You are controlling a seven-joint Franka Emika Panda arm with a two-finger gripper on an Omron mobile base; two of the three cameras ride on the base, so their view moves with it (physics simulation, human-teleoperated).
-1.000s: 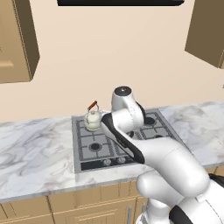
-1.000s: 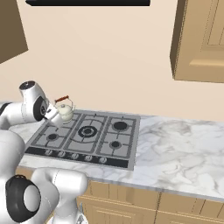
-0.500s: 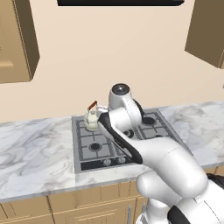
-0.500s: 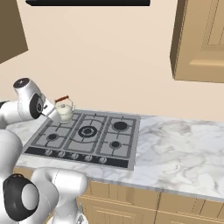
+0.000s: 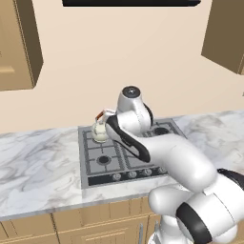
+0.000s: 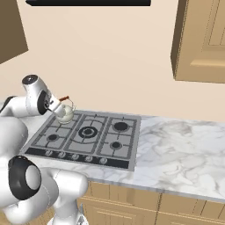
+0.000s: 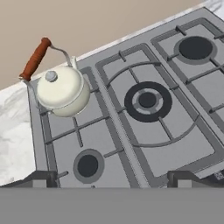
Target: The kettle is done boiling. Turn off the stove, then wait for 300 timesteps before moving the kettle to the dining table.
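The cream-white kettle (image 7: 61, 89) stands upright on the back left burner of the grey stove (image 7: 148, 100), its reddish-brown handle bar (image 7: 35, 59) arched over it. In the base views the kettle (image 5: 99, 132) (image 6: 65, 113) sits just beyond my hand, and the stove (image 6: 88, 136) shows its row of small knobs (image 6: 74, 157) along the front edge. My gripper (image 7: 111, 178) hovers above the front left part of the cooktop, open, with nothing between its fingers and apart from the kettle. The dining table is out of view.
A marbled counter (image 5: 38, 162) (image 6: 176, 149) runs on both sides of the stove. Wooden wall cabinets (image 6: 202, 39) (image 5: 16, 43) hang above, and a dark hood (image 5: 128, 2) sits over the cooktop. A beige wall stands close behind the kettle.
My arm has risen a little near the kettle. The jaws have stayed wide apart and the kettle has not moved.
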